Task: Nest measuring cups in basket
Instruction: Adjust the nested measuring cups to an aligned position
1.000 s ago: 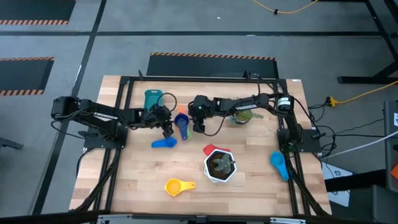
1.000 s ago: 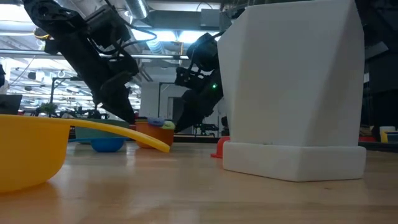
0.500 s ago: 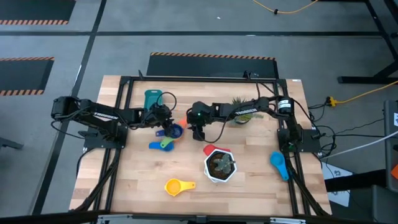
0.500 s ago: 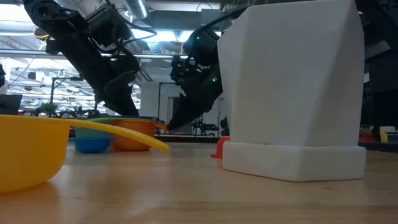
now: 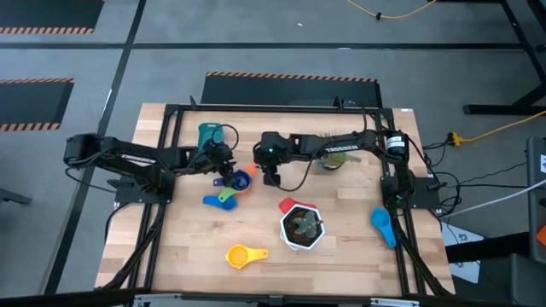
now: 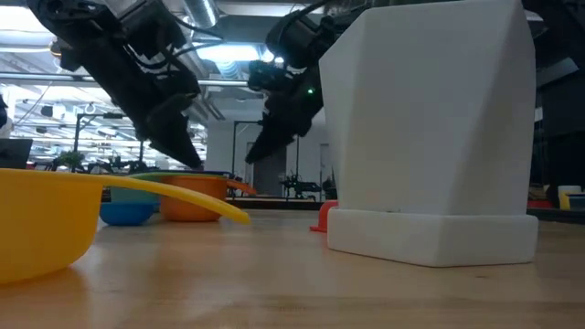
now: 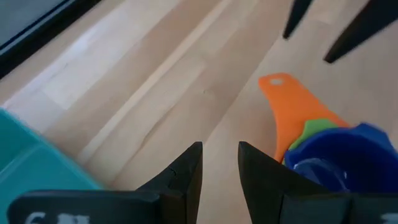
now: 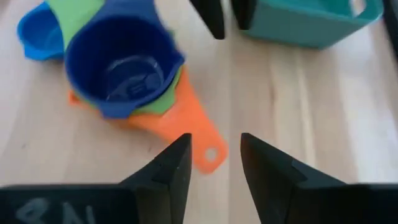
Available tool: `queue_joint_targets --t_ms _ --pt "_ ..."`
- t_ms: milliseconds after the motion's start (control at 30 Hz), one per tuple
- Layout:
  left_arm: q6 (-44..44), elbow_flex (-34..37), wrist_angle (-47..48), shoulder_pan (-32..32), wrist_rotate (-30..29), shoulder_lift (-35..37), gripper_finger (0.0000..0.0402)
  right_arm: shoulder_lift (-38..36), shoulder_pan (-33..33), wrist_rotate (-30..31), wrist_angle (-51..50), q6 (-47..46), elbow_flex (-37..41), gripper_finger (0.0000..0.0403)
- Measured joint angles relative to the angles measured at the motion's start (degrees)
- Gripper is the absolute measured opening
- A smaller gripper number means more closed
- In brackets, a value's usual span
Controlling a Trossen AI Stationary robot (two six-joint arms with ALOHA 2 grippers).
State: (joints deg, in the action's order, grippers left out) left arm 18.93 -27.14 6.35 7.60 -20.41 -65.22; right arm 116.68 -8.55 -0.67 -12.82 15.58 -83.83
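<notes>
Plainly sitting nested on the table (image 5: 341, 230): dark blue cup (image 8: 121, 68) inside green cup (image 8: 155, 102) inside orange cup (image 8: 186, 134), beside the light blue cup (image 8: 34, 34), just short of the teal basket (image 8: 311, 22). Hovering over the stack with nothing held, fingers slightly parted: left gripper (image 7: 219, 165) and right gripper (image 8: 214, 165). Lying apart: yellow cup (image 5: 243, 255), red cup (image 5: 288, 205) against the white pot (image 5: 302, 228).

A: Where is the stack (image 5: 239, 181) sitting?
B: It is sitting mid-table, in front of the basket (image 5: 209, 135), with a lone cup (image 5: 213, 200) beside it.
A: And the pot (image 5: 302, 227)?
B: It is standing right of them, another cup (image 5: 240, 255) lying nearer the front edge.
</notes>
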Motion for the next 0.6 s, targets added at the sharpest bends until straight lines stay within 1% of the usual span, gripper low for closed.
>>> queue_joint_targets --t_ms 167,400,600 --pt "1.2 0.0 5.9 -0.2 1.4 4.0 0.0096 0.0 -1.7 0.1 5.1 0.1 -0.1 0.0142" --pt "3.6 0.0 13.4 -0.2 7.4 5.4 0.0096 1.1 -4.4 0.1 9.6 0.0 -0.2 0.0142" --pt "3.7 0.0 14.6 -0.2 11.9 5.4 0.0096 4.2 -5.3 0.1 12.8 -0.1 -0.1 0.0142"
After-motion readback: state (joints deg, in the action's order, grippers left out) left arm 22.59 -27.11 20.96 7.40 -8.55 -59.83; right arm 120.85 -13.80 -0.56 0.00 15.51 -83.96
